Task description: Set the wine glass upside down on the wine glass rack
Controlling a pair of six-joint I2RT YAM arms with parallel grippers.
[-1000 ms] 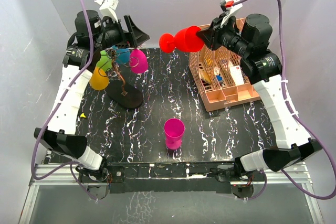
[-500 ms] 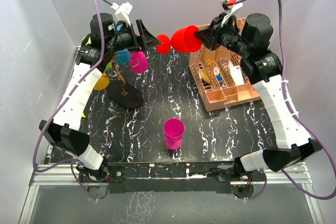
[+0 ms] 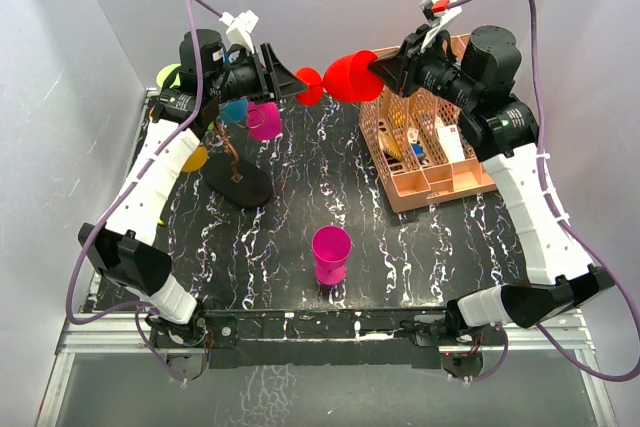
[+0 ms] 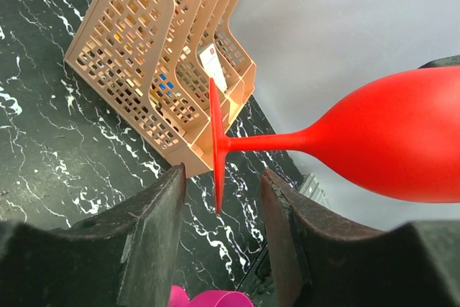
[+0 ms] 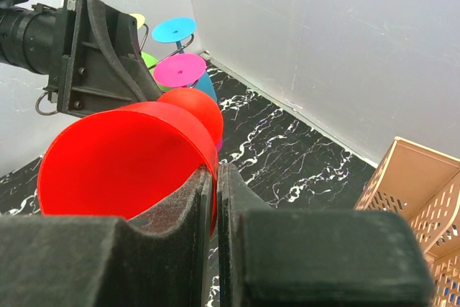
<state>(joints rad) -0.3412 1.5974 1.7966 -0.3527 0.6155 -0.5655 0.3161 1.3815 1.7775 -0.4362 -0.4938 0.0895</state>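
**Top view.** The red wine glass [image 3: 345, 75] is in the air over the back of the table [image 3: 300, 207], lying on its side. Its long axis runs left to right, with the bowl right and the foot left. The right tool [image 3: 385, 69] has the bowl end. The left tool [image 3: 297, 82] meets the glass from the left, at the foot. The wine glass rack [image 3: 238, 185] stands on the table just under the left arm, with hung glasses [image 3: 265, 119] on its wires. The left arm is plainly the nearer to the rack.

**Left wrist view.** The tool is about half open. Its fingers [image 4: 154, 235] flank the lower edge of the foot with a gap on both sides, not touching. The foot is seen edge-on, and the stem leads away right to the bowl.

**Right wrist view.** The tool is clamped on the bowl's wall at the rim, with the red wall pinched between its fingers.

**Judgement.** This looks like a handover. The stem lies just beyond the left fingertips, along the glass's own axis. The left tool probably needs to advance a little and close before the right tool lets go.
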